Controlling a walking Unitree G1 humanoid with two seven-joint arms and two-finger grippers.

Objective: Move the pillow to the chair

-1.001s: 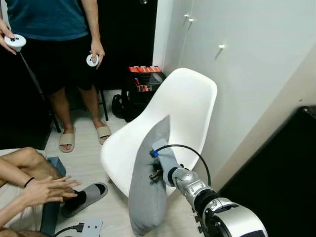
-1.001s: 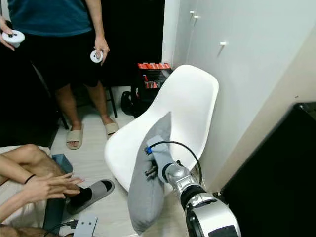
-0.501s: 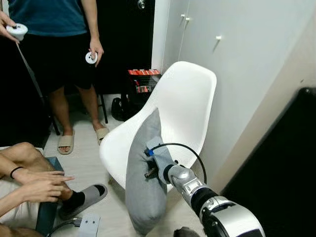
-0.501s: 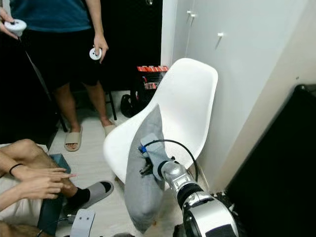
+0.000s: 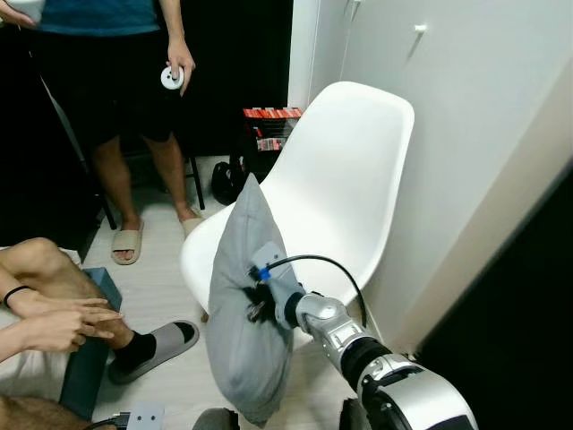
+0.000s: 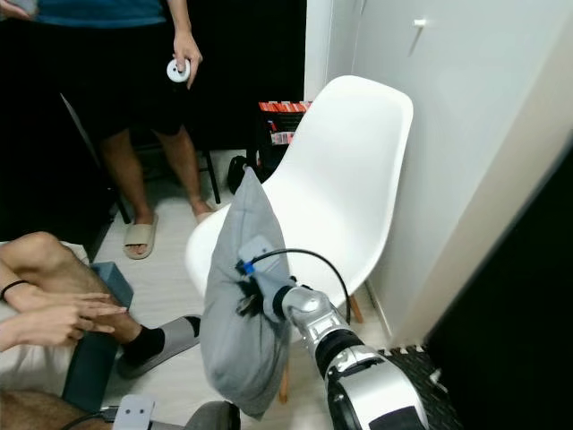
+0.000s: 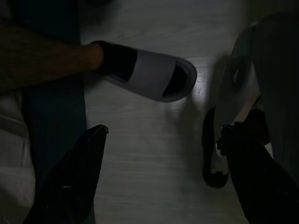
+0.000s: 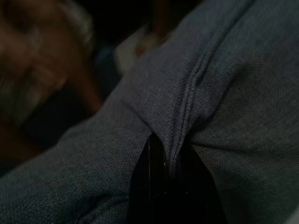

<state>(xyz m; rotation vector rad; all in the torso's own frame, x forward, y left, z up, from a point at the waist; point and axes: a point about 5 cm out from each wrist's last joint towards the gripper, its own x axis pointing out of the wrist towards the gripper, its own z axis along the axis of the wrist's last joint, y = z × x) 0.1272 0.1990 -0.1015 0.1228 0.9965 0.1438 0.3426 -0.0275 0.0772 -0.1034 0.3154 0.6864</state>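
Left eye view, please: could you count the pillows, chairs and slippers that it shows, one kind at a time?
pillow: 1
chair: 1
slippers: 3 (two beige, one grey)
Total: 5

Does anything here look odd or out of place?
The grey pillow hangs on end in the air, pinched at its edge by the right tool, in front of the white chair, not on its seat. Nothing looks spilled or broken.
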